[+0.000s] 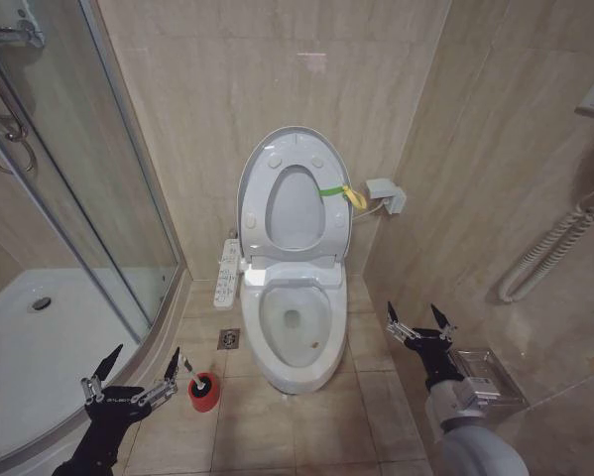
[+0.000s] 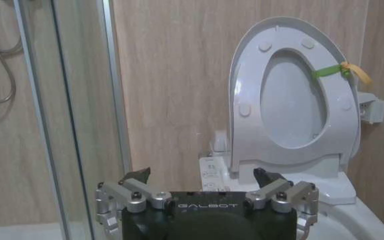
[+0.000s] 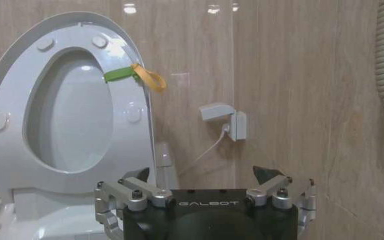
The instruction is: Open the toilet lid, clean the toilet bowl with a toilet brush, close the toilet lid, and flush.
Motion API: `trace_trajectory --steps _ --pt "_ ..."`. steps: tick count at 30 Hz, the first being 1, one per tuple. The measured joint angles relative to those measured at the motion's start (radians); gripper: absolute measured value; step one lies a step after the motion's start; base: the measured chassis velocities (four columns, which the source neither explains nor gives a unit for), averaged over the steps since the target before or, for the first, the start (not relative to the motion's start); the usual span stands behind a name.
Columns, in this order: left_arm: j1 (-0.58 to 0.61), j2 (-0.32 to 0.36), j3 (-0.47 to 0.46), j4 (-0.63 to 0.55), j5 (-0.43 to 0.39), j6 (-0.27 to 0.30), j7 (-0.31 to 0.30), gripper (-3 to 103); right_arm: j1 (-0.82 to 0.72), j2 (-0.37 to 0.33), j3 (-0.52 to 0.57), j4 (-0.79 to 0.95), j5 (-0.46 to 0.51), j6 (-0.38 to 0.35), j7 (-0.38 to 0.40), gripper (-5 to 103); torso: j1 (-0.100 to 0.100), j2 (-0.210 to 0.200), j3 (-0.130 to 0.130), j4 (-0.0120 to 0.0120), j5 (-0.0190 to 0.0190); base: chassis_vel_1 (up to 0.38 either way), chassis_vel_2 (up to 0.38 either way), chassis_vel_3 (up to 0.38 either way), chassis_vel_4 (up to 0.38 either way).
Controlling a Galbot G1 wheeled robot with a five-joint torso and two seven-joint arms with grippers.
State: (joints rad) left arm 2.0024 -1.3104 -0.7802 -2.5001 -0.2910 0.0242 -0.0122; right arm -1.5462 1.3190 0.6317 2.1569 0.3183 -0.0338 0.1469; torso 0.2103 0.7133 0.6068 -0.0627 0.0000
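White glossy toilet lid (image 1: 260, 169) upright

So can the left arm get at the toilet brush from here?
Probably yes. The left tool is open and empty, well above the toilet brush standing in its red holder on the floor; nothing lies between them.

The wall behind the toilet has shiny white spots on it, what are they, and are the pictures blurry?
Right wrist view: the spots are lamp glare on the glossy wall tiles, plus a bright patch on the raised toilet lid. Head view: a fainter glare spot high on the wall. Left wrist view: sharp, no glare.
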Motion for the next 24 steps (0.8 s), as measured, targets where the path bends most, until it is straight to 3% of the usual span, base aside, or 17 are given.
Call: trace_trajectory --steps 24 --pt "0.0 0.0 0.0 0.0 0.0 0.0 0.0 100 0.0 0.0 0.0 0.0 0.0 0.0 0.0 100 0.0 0.0 0.0 0.0 0.0 0.0 0.0 0.0 0.0"
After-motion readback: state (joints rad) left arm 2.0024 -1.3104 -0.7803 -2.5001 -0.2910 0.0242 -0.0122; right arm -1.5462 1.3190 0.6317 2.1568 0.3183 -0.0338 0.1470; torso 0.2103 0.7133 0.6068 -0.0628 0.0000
